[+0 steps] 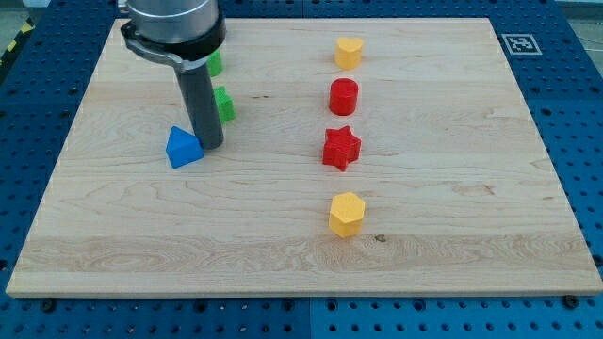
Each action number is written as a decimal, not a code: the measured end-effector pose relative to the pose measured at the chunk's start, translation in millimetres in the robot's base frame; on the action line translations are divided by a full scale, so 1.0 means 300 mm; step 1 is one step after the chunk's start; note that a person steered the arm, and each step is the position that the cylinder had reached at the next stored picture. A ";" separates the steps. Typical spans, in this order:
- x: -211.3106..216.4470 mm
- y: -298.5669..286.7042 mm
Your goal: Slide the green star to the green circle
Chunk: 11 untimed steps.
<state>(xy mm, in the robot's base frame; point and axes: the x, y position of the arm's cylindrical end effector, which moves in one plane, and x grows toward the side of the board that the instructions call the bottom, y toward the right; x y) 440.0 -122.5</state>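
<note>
Two green blocks show only in part behind the dark rod. One [225, 104] peeks out to the rod's right and looks like the green star. The other [216, 64] sits just above it toward the view's top, mostly hidden under the arm's body; its shape cannot be made out. My tip [211, 145] rests on the board just below the nearer green block and right next to a blue triangle-like block [183, 148] on its left.
A column of blocks stands right of centre: a yellow block [349, 53], a red cylinder [344, 96], a red star [341, 148] and a yellow hexagon [346, 214]. The wooden board [452, 188] lies on a blue pegboard table.
</note>
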 end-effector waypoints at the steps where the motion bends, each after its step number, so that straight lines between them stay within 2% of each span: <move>1: -0.004 -0.007; 4: 0.036 0.059; 8: -0.169 0.065; 10: -0.169 0.047; 11: -0.125 0.040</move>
